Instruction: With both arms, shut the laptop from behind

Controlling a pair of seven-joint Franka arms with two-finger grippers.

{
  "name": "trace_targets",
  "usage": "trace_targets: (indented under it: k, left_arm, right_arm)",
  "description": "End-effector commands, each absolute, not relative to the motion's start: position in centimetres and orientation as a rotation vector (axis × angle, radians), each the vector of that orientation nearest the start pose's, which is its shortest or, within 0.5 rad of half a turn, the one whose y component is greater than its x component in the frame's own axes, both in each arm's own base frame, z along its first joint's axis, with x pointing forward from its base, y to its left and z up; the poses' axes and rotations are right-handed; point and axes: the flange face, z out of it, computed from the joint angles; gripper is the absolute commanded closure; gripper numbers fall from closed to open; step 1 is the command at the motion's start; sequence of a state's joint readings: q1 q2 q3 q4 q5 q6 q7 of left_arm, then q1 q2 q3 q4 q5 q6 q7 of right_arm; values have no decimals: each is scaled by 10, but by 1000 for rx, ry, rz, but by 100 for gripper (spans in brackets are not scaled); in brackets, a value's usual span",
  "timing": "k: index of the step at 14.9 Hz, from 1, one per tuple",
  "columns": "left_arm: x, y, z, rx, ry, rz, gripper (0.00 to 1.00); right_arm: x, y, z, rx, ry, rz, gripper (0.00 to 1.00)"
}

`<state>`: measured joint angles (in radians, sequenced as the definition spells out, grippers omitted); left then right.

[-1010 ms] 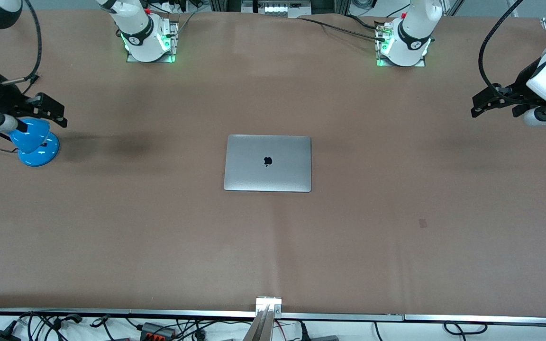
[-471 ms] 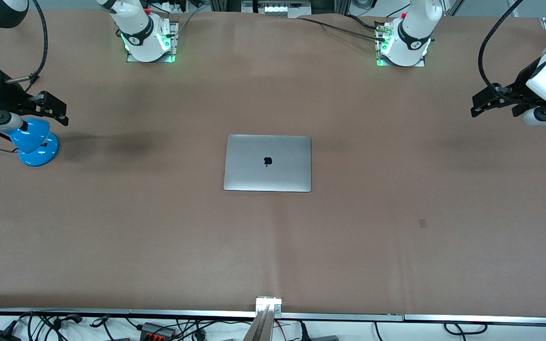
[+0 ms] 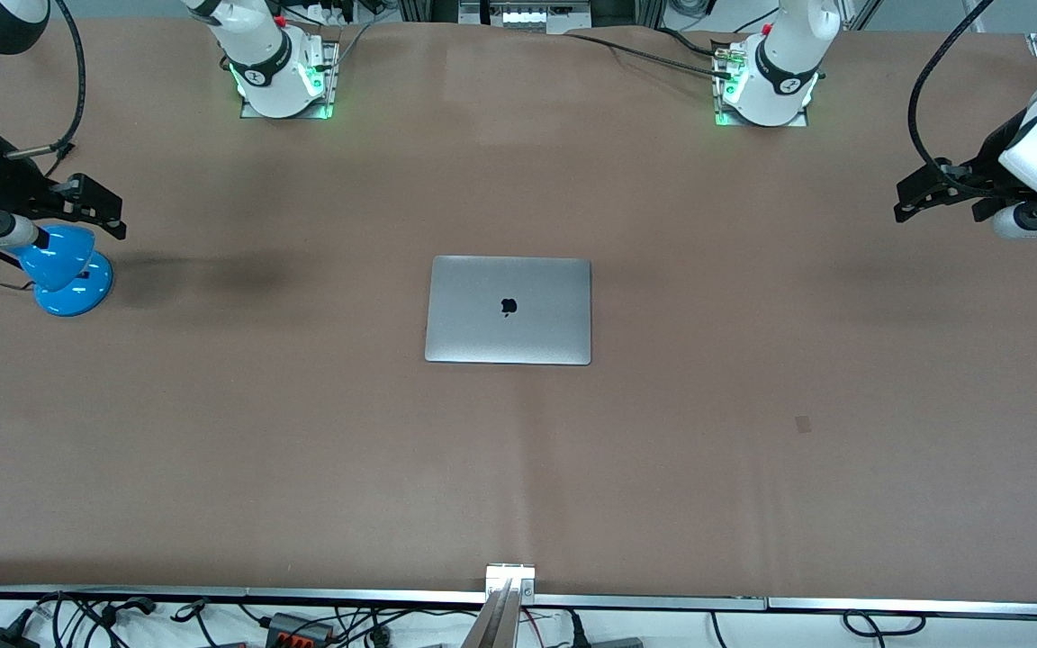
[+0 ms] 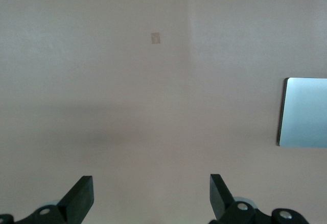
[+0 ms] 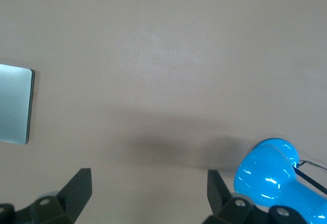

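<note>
Left gripper (image 4: 150, 196): fingers (image 4: 80, 196) spread wide, grasping nothing, bare brown table (image 4: 127, 106) showing in the gap between them; hangs in the air over the table's edge at the left arm's end, well apart from the laptop (image 3: 509, 310); seen from the front as a black claw (image 3: 919, 200) jutting from the white wrist.

Right gripper (image 5: 148, 193): fingers (image 5: 79, 188) likewise parted and released, holding nothing; hangs over the right arm's end of the table (image 3: 302, 450), black fingertips (image 3: 100, 211) pointing straight down at the table; right beside a glossy blue lamp (image 3: 64, 270), whose rounded shade (image 5: 268, 175) shows just by one finger in the right wrist view; whether the two touch, cannot tell; a thin black cord (image 5: 309, 175) trailing off the lamp.

Outward to the middle of the table: laptop lying flat and shut, silver-grey lid up with the black apple logo (image 3: 509, 307) on top; edges square to the table's edges; about midway between the two grippers, touched by neither; only one edge strip visible in the left wrist view (image 4: 304, 113) and in the right wrist view (image 5: 15, 104).

Farther up, at the table's edge: white arm bases, lit green at the foot, the right arm's (image 3: 280, 72) and the left arm's (image 3: 766, 76); black cables (image 3: 644, 49) running between them.
</note>
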<state>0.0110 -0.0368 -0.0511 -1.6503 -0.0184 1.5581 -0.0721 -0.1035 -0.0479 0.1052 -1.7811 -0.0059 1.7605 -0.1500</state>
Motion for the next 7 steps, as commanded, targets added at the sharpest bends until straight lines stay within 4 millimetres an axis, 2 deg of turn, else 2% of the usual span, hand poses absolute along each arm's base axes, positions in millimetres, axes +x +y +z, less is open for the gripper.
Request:
trace_targets:
  k: [1,5,7]
  left_arm:
    - [534,-27,617,-3158,-56,77,0]
    - [535,-28,618,-3158,-56,75,0]
    - [533,-30,618,-3158,-48,87,0]
  right_arm:
    - [561,9,564,-3152,-284,-15,0]
    - [568,-4,562,-3140,-229,49,0]
    - [569,-16,559,-3142,-118,63,0]
